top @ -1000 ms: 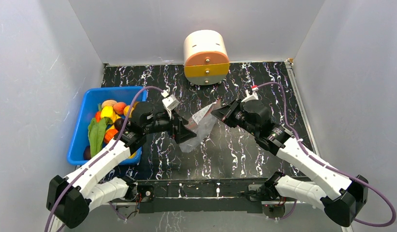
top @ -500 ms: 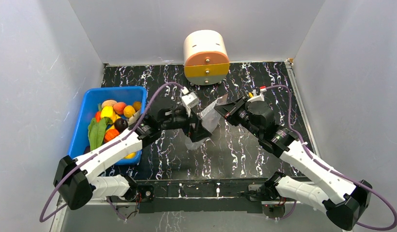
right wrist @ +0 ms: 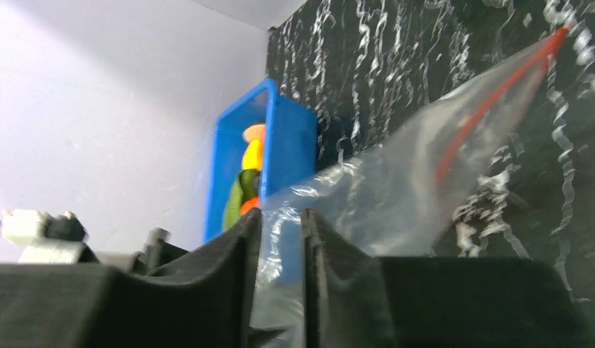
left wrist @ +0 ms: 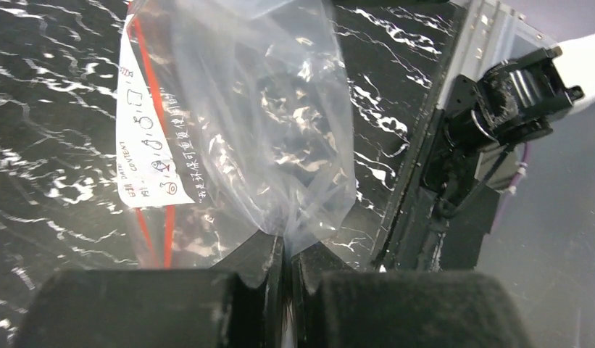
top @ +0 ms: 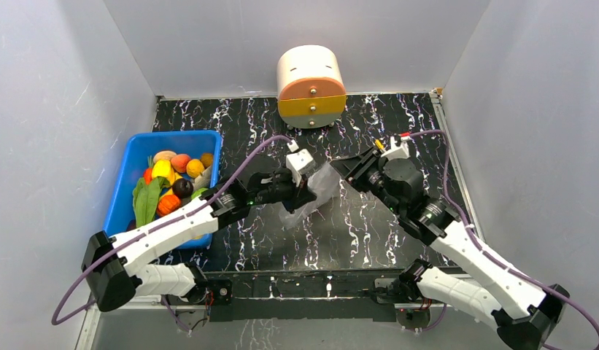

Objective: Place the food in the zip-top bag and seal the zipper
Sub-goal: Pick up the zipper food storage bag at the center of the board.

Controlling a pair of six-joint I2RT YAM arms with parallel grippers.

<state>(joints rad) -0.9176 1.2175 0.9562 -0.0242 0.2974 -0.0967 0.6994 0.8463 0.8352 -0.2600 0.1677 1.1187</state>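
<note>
Plain pale grey walls (top: 63,87) enclose three sides of a black, white-veined marble-patterned tabletop (top: 354,233), where a small cream drum-shaped drawer unit (top: 311,87) with orange and yellow fronts stands at the far edge.

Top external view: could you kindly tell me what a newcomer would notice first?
A clear crinkly zip-top bag stands out mid-table, pinched by the left gripper, its film running between the fingers of the right gripper. At left, a blue plastic bin holds colourful toy food.

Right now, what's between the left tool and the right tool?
Only the zip-top bag, stretched from the left tool to the right tool; top view.
</note>
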